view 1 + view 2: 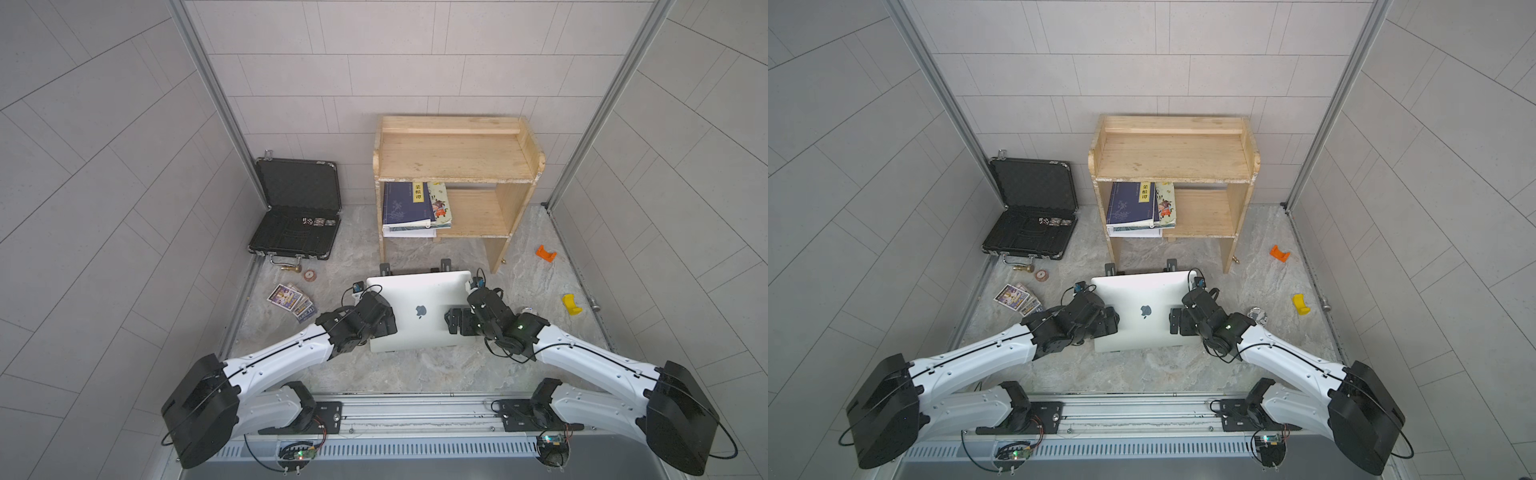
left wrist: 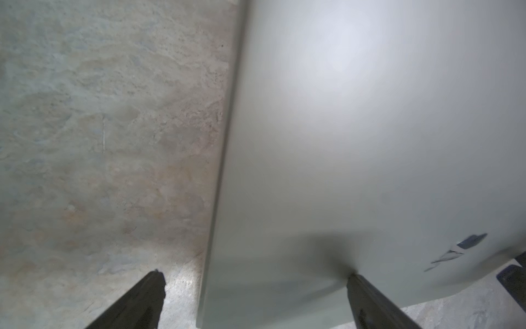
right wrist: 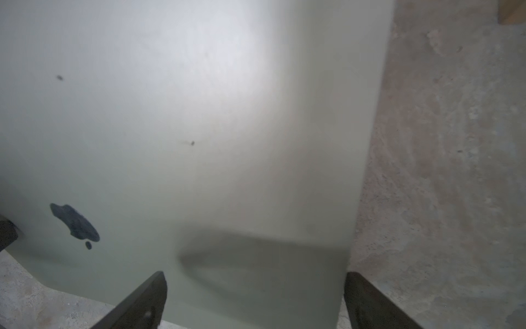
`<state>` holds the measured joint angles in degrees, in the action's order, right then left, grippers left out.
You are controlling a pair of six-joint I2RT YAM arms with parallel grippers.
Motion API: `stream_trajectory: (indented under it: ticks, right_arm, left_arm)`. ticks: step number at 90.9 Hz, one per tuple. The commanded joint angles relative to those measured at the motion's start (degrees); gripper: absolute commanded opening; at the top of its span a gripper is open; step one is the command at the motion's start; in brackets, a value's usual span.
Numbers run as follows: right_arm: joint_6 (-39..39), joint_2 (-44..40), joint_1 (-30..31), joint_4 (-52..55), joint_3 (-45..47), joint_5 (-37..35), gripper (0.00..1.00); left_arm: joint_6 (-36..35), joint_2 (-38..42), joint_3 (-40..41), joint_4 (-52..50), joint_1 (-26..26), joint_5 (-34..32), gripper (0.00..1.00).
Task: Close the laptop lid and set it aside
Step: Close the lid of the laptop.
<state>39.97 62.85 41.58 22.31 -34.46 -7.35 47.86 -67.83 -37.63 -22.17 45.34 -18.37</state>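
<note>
Left wrist view shows the left claw (image 2: 253, 275) spread wide astride one side edge of the laptop (image 2: 370, 142), which lies flat mid-table (image 1: 374, 370), its laptop lid (image 1: 419, 291) seemingly shut; the right claw (image 3: 255, 273) stands equally wide across the opposite edge. To set it aside well, I judge both arms should bear on those edges in step, keeping it level. Readable: an apple logo (image 1: 421, 311) on top, 菜根谭 on a blue book (image 1: 405, 203) in the wooden shelf (image 1: 457, 153)

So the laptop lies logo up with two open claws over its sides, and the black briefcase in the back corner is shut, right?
Not quite: the black briefcase stands open, lid raised, as both top views show. The laptop does lie logo up, with the left gripper and right gripper open over its sides.
</note>
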Motion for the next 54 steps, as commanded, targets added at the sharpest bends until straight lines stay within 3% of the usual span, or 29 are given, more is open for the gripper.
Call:
stream_trajectory:
  ticks: [1, 54]
  right_arm:
    - [-2.6, 1.0, -1.1, 0.5, -2.7, -0.2, 1.00]
    - [-7.0, 5.4, -3.5, -1.0, -9.1, 3.7, 1.00]
  left_arm:
    - [-3.0, -2.1, -2.3, 0.1, -1.6, -0.9, 1.00]
    - [-9.2, -8.6, -11.1, 0.1, -3.7, 3.8, 1.00]
